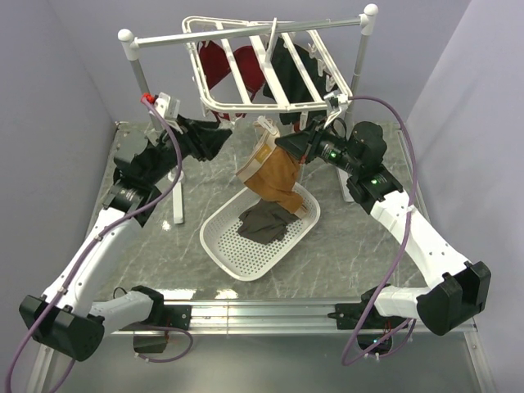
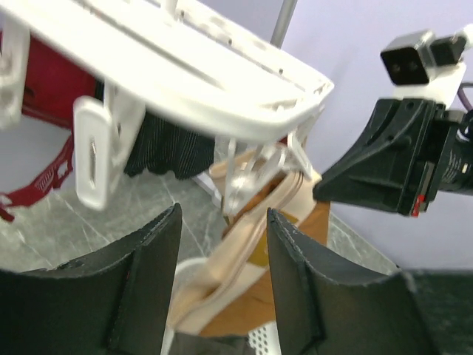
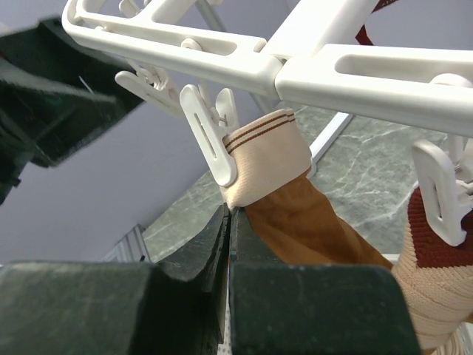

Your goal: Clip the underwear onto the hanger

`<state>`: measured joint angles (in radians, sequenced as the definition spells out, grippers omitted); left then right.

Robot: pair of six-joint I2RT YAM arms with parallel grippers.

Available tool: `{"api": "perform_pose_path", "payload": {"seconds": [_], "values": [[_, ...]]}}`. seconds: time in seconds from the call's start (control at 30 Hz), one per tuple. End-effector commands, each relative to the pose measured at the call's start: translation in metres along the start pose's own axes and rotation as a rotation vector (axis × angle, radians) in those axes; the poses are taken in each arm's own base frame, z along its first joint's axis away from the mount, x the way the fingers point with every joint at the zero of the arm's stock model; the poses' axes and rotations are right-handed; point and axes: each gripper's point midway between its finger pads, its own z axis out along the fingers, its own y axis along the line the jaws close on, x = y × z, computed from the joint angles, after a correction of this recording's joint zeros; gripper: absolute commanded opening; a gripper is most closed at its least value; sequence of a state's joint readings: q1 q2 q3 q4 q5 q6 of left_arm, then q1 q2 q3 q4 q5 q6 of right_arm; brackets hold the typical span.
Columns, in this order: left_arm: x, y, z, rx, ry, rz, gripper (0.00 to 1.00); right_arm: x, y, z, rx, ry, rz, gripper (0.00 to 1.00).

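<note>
The white hanger (image 1: 246,70) hangs from the rail at the back. The rust-brown underwear (image 1: 270,176) hangs below its front edge, lower end over the basket. In the right wrist view a white clip (image 3: 214,140) grips the beige waistband (image 3: 266,155) under the hanger (image 3: 222,52). My right gripper (image 3: 230,213) is shut, its tips pinching the waistband's lower edge just below that clip; it also shows in the top view (image 1: 284,144). My left gripper (image 2: 222,229) is open and empty, just left of the underwear (image 2: 259,222), below the hanger (image 2: 207,81).
A white perforated basket (image 1: 254,241) holds a dark grey garment (image 1: 266,221). A red garment (image 1: 217,61) and a black one (image 1: 286,70) hang on the hanger. A beige-and-red striped piece (image 3: 436,274) hangs from a neighbouring clip. The grey rail (image 1: 246,33) stands on two posts.
</note>
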<state>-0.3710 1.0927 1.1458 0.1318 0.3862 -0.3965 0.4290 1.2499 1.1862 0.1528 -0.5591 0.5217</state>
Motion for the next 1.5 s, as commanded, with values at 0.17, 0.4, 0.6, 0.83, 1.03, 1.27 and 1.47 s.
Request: {"api": "perform_pose_path", "payload": {"seconds": [0.17,0.4,0.6,0.83,1.03,1.27,1.47], "values": [[-0.056,-0.028,0.015,0.158,-0.156,0.105,0.54,-0.010,0.003,0.000,-0.038,-0.004,-0.065,0.00],[-0.062,-0.023,0.026,0.146,-0.176,0.091,0.46,-0.013,0.000,-0.001,-0.036,0.002,-0.081,0.00],[-0.059,-0.021,0.030,0.149,-0.169,0.076,0.40,-0.013,-0.001,-0.002,-0.041,0.008,-0.083,0.00],[-0.050,-0.024,0.025,0.167,-0.148,0.058,0.41,-0.013,-0.004,-0.001,-0.041,0.015,-0.084,0.00],[-0.042,-0.026,0.024,0.184,-0.121,0.033,0.41,-0.013,-0.004,-0.001,-0.040,0.019,-0.086,0.00],[-0.036,-0.009,0.027,0.092,-0.121,0.008,0.47,-0.012,-0.005,-0.001,-0.040,0.023,-0.088,0.00],[-0.028,-0.003,0.021,0.061,-0.122,-0.018,0.45,-0.014,-0.006,-0.003,-0.036,0.020,-0.091,0.00]]}}
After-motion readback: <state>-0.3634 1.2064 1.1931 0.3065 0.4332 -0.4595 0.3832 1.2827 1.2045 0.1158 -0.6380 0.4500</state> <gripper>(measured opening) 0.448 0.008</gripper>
